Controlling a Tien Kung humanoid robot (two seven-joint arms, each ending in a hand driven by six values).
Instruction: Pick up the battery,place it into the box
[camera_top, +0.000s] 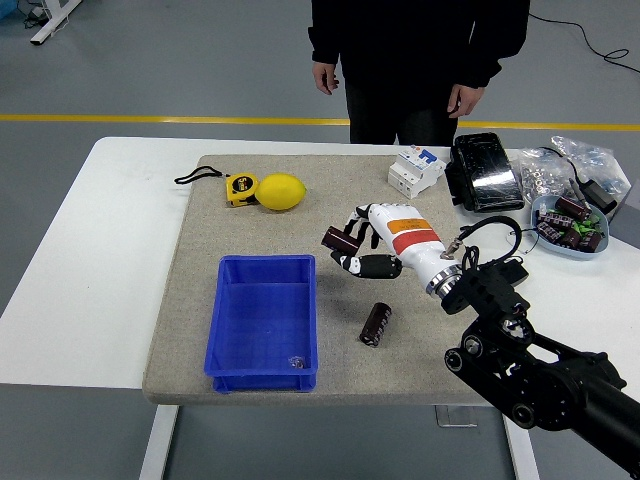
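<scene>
Two batteries showing: right hand (372, 243) gripping one battery (338, 239) in curled fingers, hovering just right of blue box (262, 321); second battery (376, 324) lying on mat (330, 210).

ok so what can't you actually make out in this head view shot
- Held battery: most of its side shows; the right hand covers its right end.
- Small item in the blue box, near its front right corner: too small to identify.
- Contents of the bowl at the right: a jumble, too small to count.
- Person at the far side: cut off by the top edge.
- Left arm: outside the picture.
</scene>
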